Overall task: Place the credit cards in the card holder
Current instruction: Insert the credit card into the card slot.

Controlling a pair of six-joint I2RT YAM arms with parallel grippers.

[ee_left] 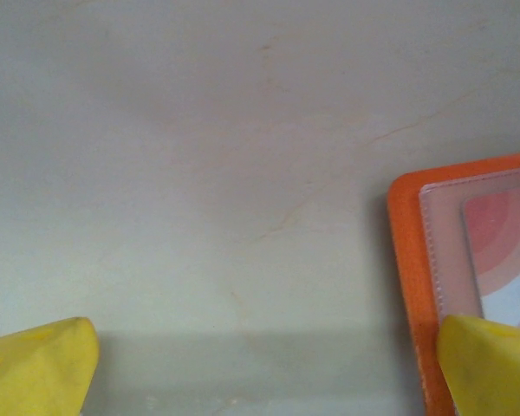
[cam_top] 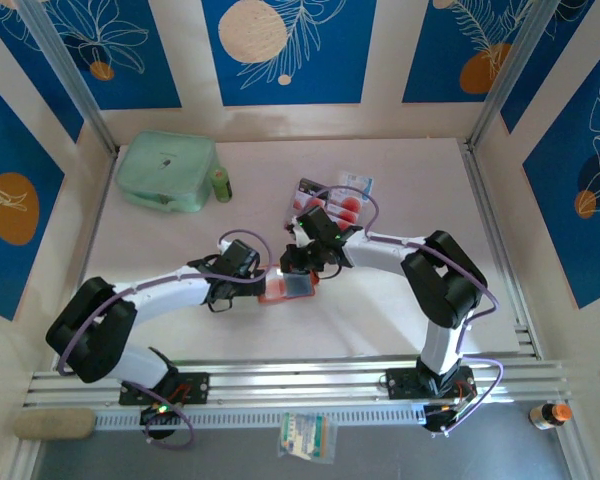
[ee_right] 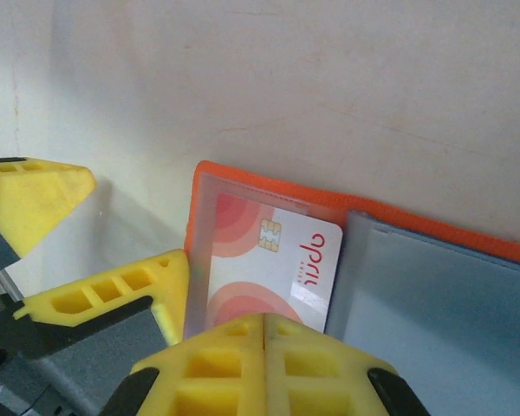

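Orange card holder (cam_top: pixel 277 294) lies open mid-table, between both arms. Left gripper (ee_left: pixel 264 368) gapes wide, empty, one finger (ee_left: pixel 490 368) on holder's edge, likely steadying it. Right gripper (ee_right: pixel 264 342), jaws pressed together, tips on credit card (ee_right: pixel 277 260) inside clear sleeve (ee_right: pixel 204 225), apparently seating it. Remaining credit cards (cam_top: pixel 345 200) wait farther back.

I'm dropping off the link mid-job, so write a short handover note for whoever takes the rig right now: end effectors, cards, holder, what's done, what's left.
Left end effector: open, one finger over the edge of the card holder, seemingly bracing it.
Right end effector: shut, tips at the near edge of a credit card; whether it pinches the card is unclear.
That card lies under the holder's clear pocket, apparently mostly in.
Other credit cards sit in a loose pile beyond the holder.
Done: one card in or nearly in.
Left: seat it fully if needed, then load the pile.
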